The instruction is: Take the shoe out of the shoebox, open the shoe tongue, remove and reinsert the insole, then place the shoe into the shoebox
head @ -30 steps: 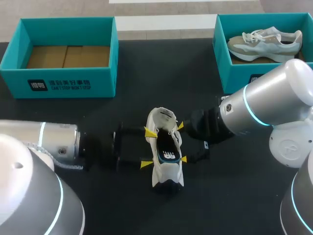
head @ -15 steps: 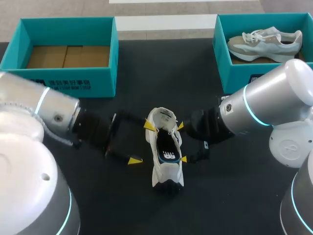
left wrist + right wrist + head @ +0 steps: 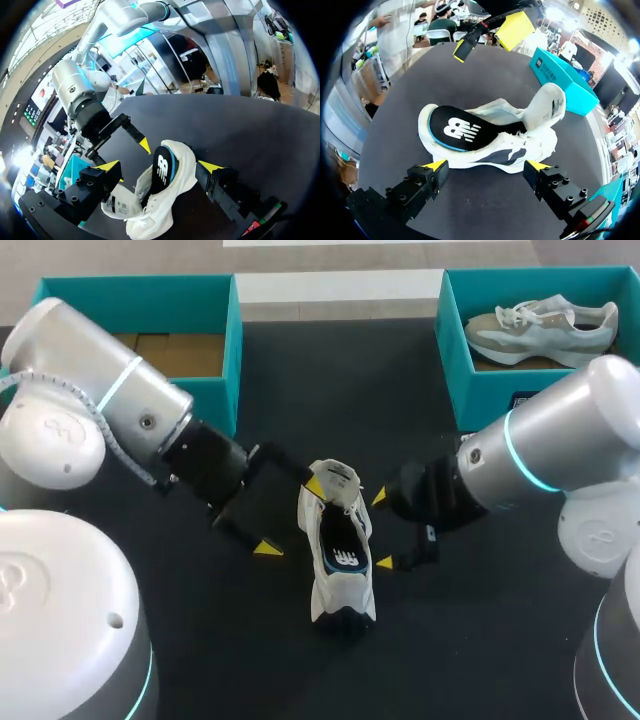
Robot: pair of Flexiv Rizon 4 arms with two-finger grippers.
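Mid-table: white sneaker (image 3: 338, 550) lies btwn both arms. L gripper (image 3: 292, 517) is spread wide, far tip by sneaker's far end. R gripper (image 3: 381, 530) is spread too, just right of sneaker, not pinching it. R wrist view alone shows dark insole (image 3: 457, 129) w/ white logo. Teal shoebox (image 3: 130, 405) far left has a printed front label.

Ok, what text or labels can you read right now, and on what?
Insole: a white logo only, no words.
Shoe tongue: small print, too small to read.
Left shoebox: white print on its wall, blurred.
Right shoebox: front label mostly hidden, unreadable.
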